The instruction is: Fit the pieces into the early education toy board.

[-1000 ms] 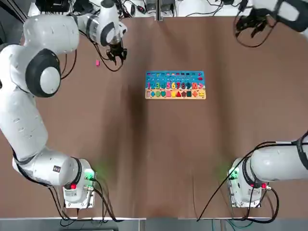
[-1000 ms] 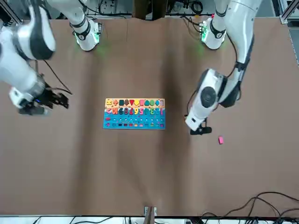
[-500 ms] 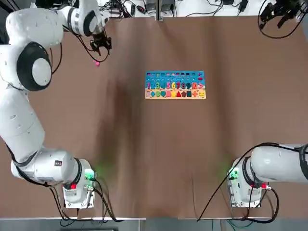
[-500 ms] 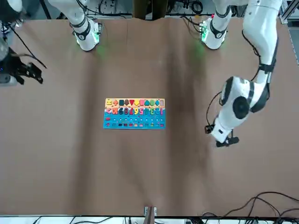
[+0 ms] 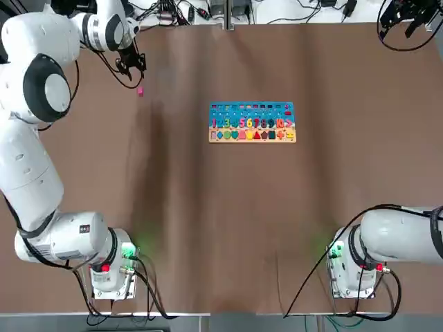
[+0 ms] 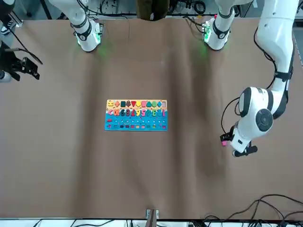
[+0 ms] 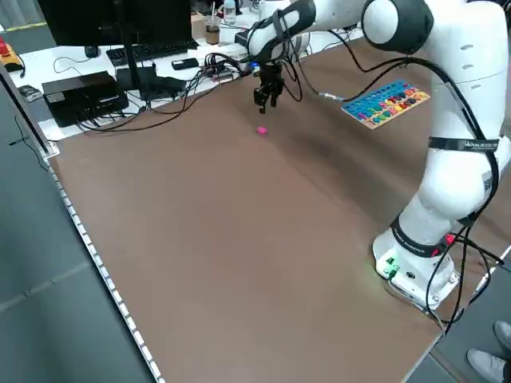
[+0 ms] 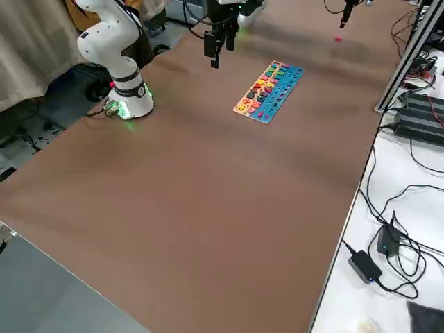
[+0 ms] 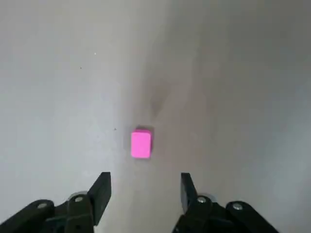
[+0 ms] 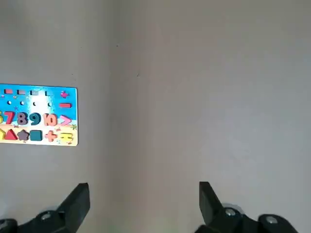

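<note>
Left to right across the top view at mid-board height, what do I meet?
Left arm → pink piece → toy board.

Soft, broad shadows are running in bands across the brown desk [image 5: 228,221]. Pale glare is washing over the desk in both wrist views. A white highlight is glinting on the toy board [image 10: 41,104] in the right wrist view.

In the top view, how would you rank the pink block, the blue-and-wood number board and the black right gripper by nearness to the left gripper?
From the left gripper, far left:
1. Pink block, beside it
2. Number board, mid-table
3. Right gripper, far right corner
</note>
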